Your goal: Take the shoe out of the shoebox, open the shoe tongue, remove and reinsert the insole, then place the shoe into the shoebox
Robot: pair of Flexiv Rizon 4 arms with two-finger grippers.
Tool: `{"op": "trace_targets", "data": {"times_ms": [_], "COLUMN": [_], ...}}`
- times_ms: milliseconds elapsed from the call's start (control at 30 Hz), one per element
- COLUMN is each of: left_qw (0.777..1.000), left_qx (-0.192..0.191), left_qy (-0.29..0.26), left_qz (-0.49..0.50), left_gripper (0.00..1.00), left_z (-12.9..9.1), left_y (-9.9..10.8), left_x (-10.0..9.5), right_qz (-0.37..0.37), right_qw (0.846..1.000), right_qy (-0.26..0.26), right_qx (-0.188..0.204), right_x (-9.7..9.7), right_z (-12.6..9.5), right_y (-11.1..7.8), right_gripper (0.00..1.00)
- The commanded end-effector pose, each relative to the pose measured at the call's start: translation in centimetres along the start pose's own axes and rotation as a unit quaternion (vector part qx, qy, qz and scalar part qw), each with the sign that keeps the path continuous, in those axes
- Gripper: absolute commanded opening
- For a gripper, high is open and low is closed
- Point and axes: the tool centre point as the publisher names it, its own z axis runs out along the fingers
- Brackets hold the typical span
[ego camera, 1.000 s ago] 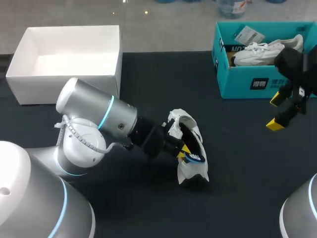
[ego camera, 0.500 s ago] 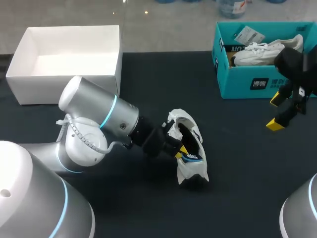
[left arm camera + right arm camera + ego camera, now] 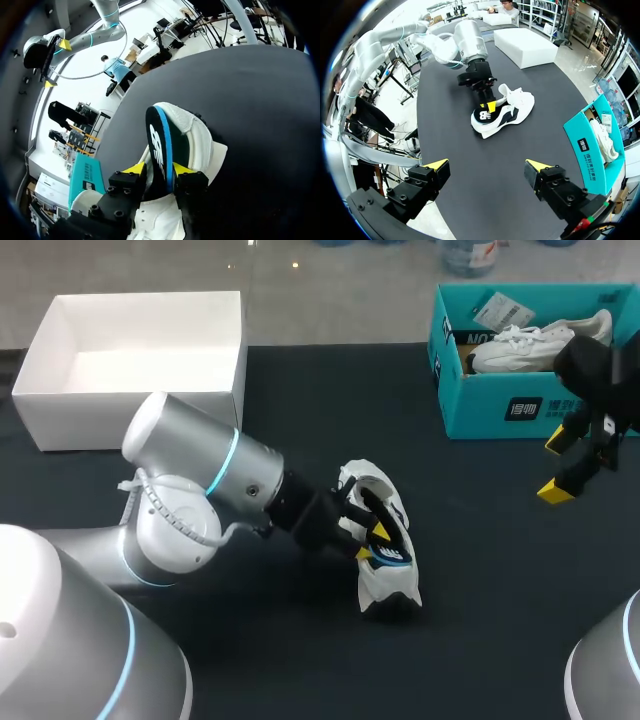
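Shoe (image 3: 388, 575) stood on its sole at frame centre, long axis roughly top to bottom, opening facing up. Left gripper (image 3: 368, 536), the nearer one, clamped the insole (image 3: 159, 140), which stood partly out of the shoe. Right gripper (image 3: 556, 466) was spread and empty at the right edge, well apart. Left wrist view showed both pads (image 3: 134, 169) on the insole; head view showed them too.

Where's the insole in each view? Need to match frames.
Head view: insole mid-table, at the white shoe, in the left pincer.
Left wrist view: insole between that pincer's yellow tips, shoe behind it.
Right wrist view: insole against the shoe, far ahead of the open right pincer.
Shared landmark: teal shoebox.
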Motion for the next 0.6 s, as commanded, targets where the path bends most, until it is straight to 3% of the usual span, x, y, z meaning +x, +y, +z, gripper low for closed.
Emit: {"op": "trace_targets", "data": {"times_ms": [33,300,367,467,600], "left_qw": [1.0,1.0,1.0,1.0,1.0], "left_qx": [0.003,0.009,0.012,0.015,0.016], "left_qy": [-0.004,-0.005,-0.003,-0.001,0.003], "left_qz": [0.007,0.019,0.022,0.023,0.024], "left_gripper": [0.42,0.37,0.3,0.0,0.0], "left_z": [-0.8,-0.7,-0.5,-0.4,-0.3], "left_y": [-1.0,-2.1,-2.3,-2.6,-2.4], "left_x": [-0.3,-0.6,-0.4,-0.2,0.2], "right_qz": [0.0,0.0,0.0,0.0,0.0], "right_qw": [1.0,1.0,1.0,1.0,1.0], "right_qy": [0.001,0.001,0.001,0.001,0.001], "right_qx": [0.002,0.002,0.002,0.002,0.002], "right_x": [-0.2,-0.2,-0.2,-0.2,-0.2], "right_z": [0.1,0.1,0.1,0.1,0.1], "right_y": [0.1,0.1,0.1,0.1,0.1], "right_gripper": [1.0,1.0,1.0,1.0,1.0]}}
